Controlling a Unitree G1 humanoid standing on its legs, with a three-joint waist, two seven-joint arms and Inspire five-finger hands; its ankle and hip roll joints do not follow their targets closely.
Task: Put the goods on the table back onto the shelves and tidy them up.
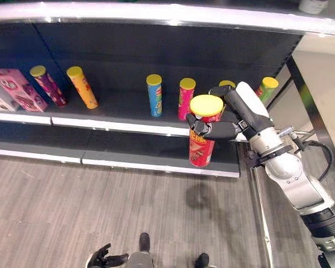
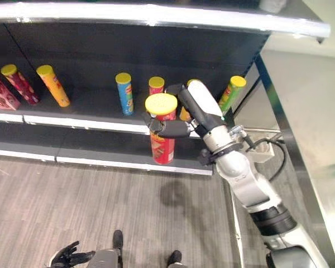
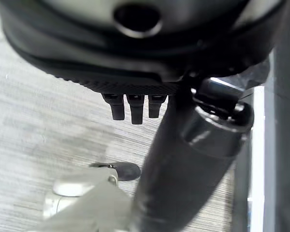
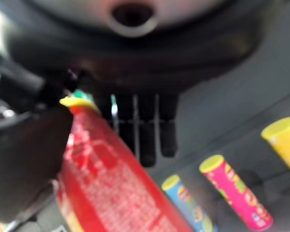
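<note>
- Right hand (image 1: 220, 129) grips a red can (image 1: 202, 146) just under its yellow lid, thumb and fingers curled round it.
- Blue can (image 1: 154, 95) and pink can (image 1: 185, 98) stand on the shelf (image 1: 117, 124) beyond.
- Left hand (image 1: 103, 258) hangs low, fingers relaxed.

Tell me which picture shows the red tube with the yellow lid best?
The left eye view: the red cardboard tube with the yellow lid shows whole and upright in the right hand. The right eye view matches it. The right wrist view shows it close and blurred.
</note>
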